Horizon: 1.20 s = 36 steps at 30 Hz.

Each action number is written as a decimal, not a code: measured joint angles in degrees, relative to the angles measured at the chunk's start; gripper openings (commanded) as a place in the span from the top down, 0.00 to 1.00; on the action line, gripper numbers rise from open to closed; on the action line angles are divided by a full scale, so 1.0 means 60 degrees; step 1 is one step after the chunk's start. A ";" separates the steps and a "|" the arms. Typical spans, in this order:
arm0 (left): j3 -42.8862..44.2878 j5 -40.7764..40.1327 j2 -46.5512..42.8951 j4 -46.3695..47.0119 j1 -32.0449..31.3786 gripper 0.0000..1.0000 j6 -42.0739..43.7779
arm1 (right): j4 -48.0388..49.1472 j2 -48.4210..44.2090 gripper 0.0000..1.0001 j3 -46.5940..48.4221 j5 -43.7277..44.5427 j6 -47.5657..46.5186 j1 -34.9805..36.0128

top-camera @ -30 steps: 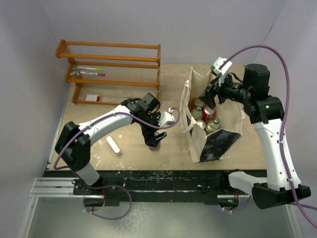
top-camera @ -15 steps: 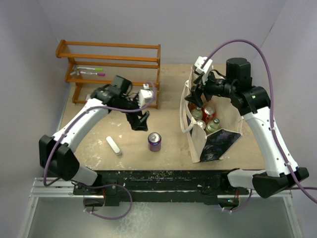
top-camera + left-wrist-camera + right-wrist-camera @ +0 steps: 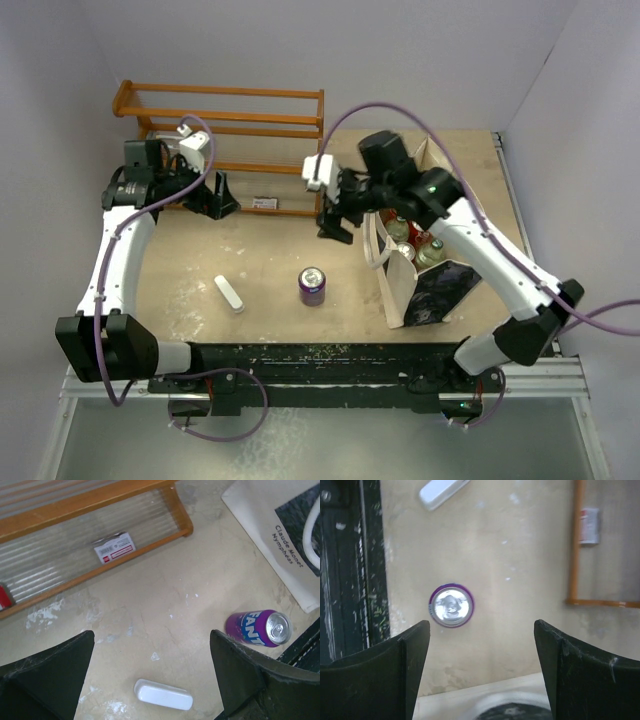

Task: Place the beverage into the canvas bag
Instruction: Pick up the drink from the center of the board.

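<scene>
Purple soda can (image 3: 312,286) upright on table (image 3: 262,262), near canvas bag (image 3: 402,296), on its left, not touching. Bag upright, bottles (image 3: 421,246) inside. Right gripper (image 3: 335,222) hovers left of the bag's rim, claw spread wide, empty. Left gripper (image 3: 222,196) far left of bag, by wooden rack (image 3: 220,112), claw spread, empty.

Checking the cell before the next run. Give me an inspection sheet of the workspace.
Surface: table, scuffed with white marks.
Job's things: purple can upright on the table, outside the bag; bag standing, bottles inside.
Clutter: white bar left of the can; rack at the back, holding markers.
Fingers: left fingers open and empty, by the rack; right fingers open and empty, above the table near the can.
Cables: purple cable arcs over the right arm; no snag seen.
Surroundings: plain walls.
</scene>
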 measured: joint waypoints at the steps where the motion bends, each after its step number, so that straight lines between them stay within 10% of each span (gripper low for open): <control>1: -0.0095 0.0073 -0.0051 0.0091 0.0113 0.01 -0.0106 | -0.0007 0.0160 0.13 -0.0255 0.0091 -0.0076 0.0189; 27: -0.0390 0.0984 -0.0758 0.0561 0.0335 0.01 -0.0550 | 0.1260 0.2473 0.23 -0.2441 0.0685 -0.0273 0.0929; 36: -0.0670 0.0980 -0.0758 0.0692 0.0335 0.01 -0.0601 | 0.1508 0.2532 0.52 -0.2546 0.0506 -0.0175 0.0998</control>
